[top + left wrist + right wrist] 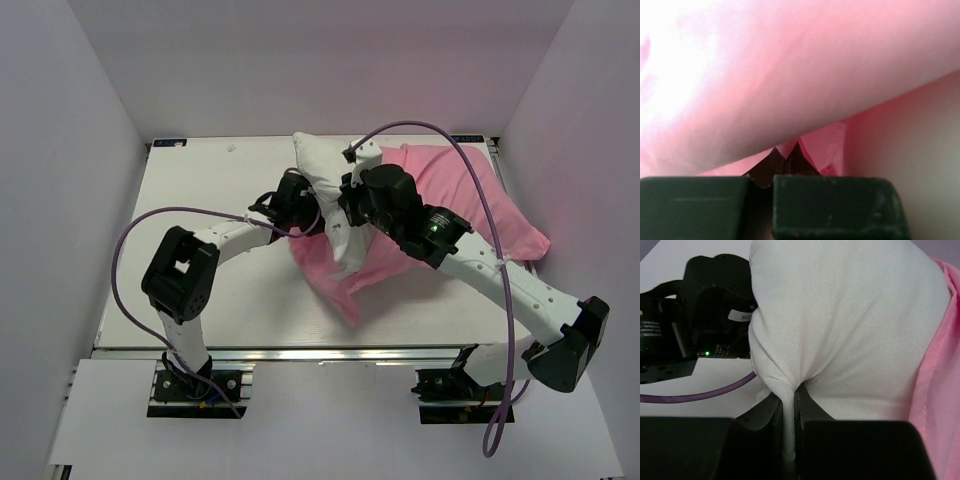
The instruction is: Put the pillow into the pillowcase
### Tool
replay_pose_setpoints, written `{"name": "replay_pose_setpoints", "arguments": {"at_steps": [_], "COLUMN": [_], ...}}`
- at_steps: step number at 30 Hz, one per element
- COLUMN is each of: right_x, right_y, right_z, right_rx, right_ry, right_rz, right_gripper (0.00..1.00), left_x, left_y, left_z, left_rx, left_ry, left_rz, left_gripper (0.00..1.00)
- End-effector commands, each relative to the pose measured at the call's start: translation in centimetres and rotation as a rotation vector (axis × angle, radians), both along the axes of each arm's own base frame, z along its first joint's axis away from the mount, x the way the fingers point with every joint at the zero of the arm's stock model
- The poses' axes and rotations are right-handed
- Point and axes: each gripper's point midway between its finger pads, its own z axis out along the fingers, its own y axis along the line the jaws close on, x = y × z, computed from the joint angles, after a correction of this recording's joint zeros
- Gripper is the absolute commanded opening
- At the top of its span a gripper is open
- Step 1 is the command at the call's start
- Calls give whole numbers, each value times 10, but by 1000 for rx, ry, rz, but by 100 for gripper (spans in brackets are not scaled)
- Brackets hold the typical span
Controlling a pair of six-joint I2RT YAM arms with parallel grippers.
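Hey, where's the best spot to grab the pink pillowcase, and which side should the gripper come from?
Take the pillowcase by a thin fold of its loose edge beside the pillow, coming in low from the left. The cloth is limp, so probably only a pinched fold will hold. The left gripper looks shut on such a pink fold; the right gripper pinches the pillow.
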Motion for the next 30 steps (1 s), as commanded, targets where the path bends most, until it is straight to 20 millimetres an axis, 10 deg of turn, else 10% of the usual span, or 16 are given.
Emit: {"name": "replay_pose_setpoints", "arguments": {"at_steps": [1, 8, 15, 22, 30], "right_x": [4, 48, 59, 75, 86], "right_y": [-1, -30, -35, -81, -80], "right_z": [21, -63, -133, -193, -232], "right_rx": [42, -309, -426, -601, -712], "right_ry": [-73, -8, 137, 232, 299], "right_rz": [-30, -270, -263, -407, -467], "right_gripper": [0, 0, 0, 0, 0], "left_x": [3, -35, -73, -96, -135], "left_y": [10, 122, 216, 250, 284], "left_z": [45, 93, 94, 89, 105], "left_rx": [35, 235, 417, 523, 656], "left_ry": [-123, -204, -130, -24, 34], "left_rz": [17, 259, 438, 466, 502], "left_gripper": [0, 0, 0, 0, 0]}}
